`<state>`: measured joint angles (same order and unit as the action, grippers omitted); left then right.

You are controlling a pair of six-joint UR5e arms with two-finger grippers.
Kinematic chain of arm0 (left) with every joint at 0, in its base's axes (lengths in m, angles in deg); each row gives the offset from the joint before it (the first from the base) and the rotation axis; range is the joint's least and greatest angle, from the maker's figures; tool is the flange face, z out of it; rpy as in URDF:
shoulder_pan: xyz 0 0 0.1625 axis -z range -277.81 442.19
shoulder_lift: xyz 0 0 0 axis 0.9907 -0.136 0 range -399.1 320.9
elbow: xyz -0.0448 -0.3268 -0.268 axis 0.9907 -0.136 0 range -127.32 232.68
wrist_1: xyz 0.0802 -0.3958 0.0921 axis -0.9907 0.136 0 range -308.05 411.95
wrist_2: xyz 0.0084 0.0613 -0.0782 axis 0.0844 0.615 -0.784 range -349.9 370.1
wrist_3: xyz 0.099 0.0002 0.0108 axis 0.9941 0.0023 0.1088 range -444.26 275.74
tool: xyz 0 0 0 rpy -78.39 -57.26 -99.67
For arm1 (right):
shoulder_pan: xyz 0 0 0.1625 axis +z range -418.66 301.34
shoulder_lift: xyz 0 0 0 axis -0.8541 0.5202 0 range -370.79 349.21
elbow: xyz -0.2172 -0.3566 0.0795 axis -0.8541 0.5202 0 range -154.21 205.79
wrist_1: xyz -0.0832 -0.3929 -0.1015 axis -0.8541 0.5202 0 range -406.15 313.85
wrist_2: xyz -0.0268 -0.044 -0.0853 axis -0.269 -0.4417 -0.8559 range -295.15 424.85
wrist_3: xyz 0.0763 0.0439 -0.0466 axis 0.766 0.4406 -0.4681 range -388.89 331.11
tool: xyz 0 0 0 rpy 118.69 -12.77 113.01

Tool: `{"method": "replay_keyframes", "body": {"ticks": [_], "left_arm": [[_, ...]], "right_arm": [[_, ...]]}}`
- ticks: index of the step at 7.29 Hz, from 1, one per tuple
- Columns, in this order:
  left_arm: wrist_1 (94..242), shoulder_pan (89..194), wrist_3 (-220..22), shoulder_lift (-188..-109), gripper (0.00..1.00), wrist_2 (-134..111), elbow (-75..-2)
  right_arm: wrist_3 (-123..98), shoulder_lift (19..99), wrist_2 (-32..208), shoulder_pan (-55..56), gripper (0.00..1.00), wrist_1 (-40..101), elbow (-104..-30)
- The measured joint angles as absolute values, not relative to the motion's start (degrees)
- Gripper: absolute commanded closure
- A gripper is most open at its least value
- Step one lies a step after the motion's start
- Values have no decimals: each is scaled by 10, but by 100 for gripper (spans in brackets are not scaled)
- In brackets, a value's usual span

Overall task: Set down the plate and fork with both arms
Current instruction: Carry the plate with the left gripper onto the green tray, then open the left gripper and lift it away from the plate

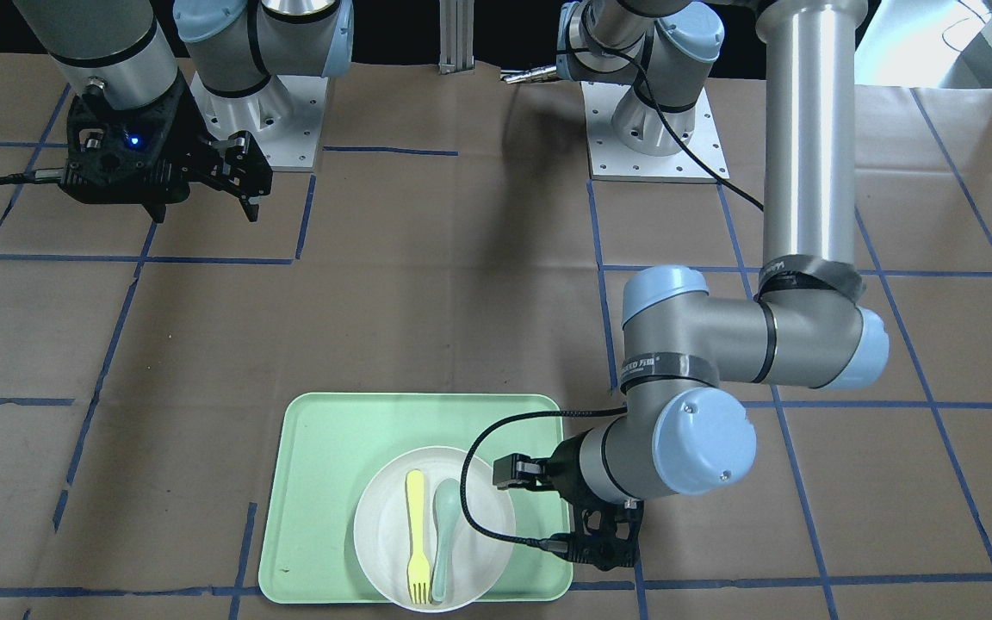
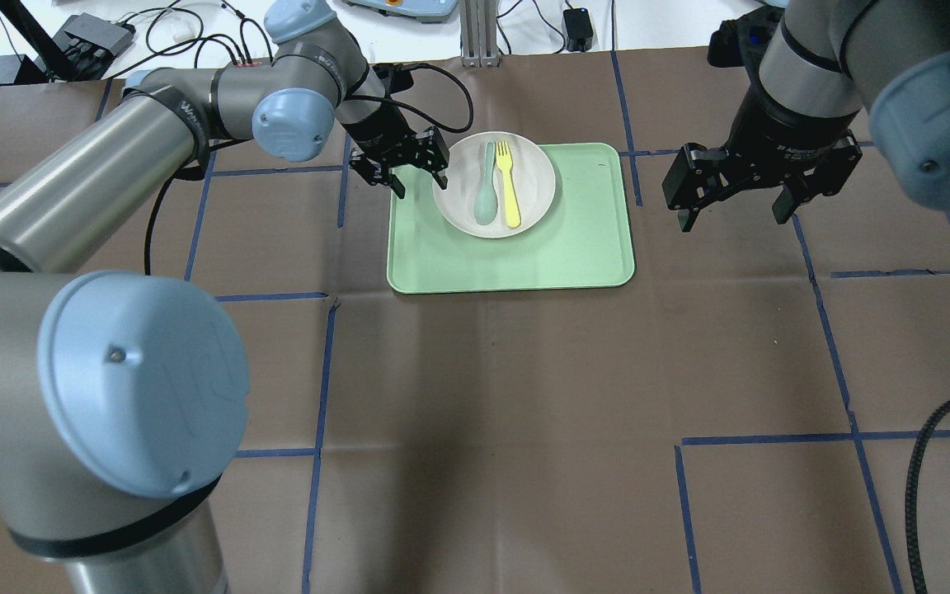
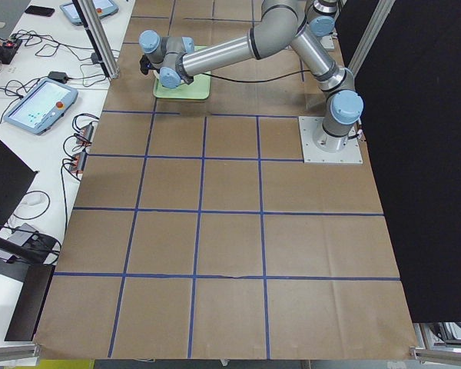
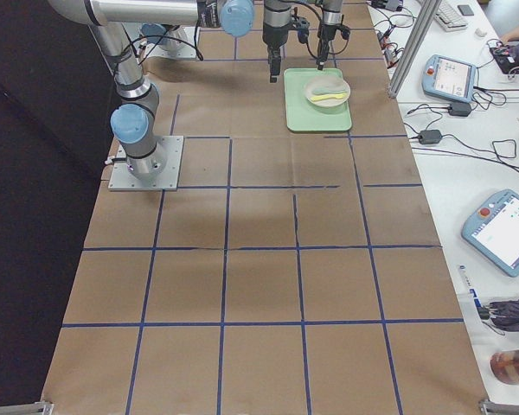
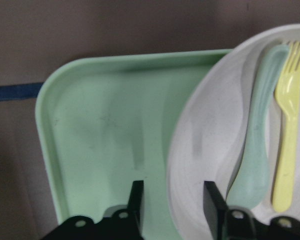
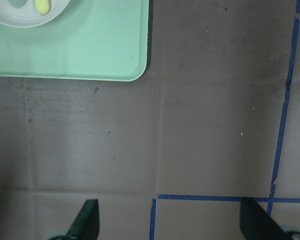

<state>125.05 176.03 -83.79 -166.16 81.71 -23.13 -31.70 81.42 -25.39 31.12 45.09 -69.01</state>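
Note:
The off-white plate [image 2: 538,175] sits on the far half of the mint-green tray [image 2: 524,260]. The pale-yellow fork [image 2: 509,186] lies on the plate, tines away from the robot, beside a grey-green spoon [image 2: 486,186]. My left gripper [image 2: 420,183] is open at the plate's left edge. In the left wrist view one finger [image 5: 137,200] is over the tray and the other finger [image 5: 212,205] is over the plate, with the rim [image 5: 182,165] between them. My right gripper [image 2: 731,221] is open and empty, above the table to the right of the tray.
The table is brown paper with a blue tape grid [image 2: 322,371]. The two arm bases [image 1: 655,138] stand at the robot's side. Tablets and cables [image 4: 454,82] lie on the white bench beyond the tray. The left arm's cable [image 1: 479,508] hangs over the plate.

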Motion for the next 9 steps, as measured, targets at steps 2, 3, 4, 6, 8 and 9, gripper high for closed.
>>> {"method": "replay_keyframes", "body": {"ticks": [2, 3, 4, 6, 8, 9], "left_arm": [[1336, 1758, -837, -1545, 0, 879, -277], [1399, 1758, -837, -1491, 0, 899, -283], [1458, 1758, -837, -1441, 0, 927, -281], [1555, 1760, -843, -1349, 0, 974, -280], [1593, 1760, -858, -1321, 0, 982, -284], [1596, 1760, -861, -1313, 0, 983, -280]], "right_arm": [[-317, 814, -254, 311, 0, 451, -690], [-317, 814, -253, 312, 0, 451, -690], [-317, 814, -253, 313, 0, 452, -690], [-316, 812, -252, 316, 0, 460, -688], [-309, 802, -252, 319, 0, 483, -681], [-301, 786, -252, 322, 0, 496, -673]]}}
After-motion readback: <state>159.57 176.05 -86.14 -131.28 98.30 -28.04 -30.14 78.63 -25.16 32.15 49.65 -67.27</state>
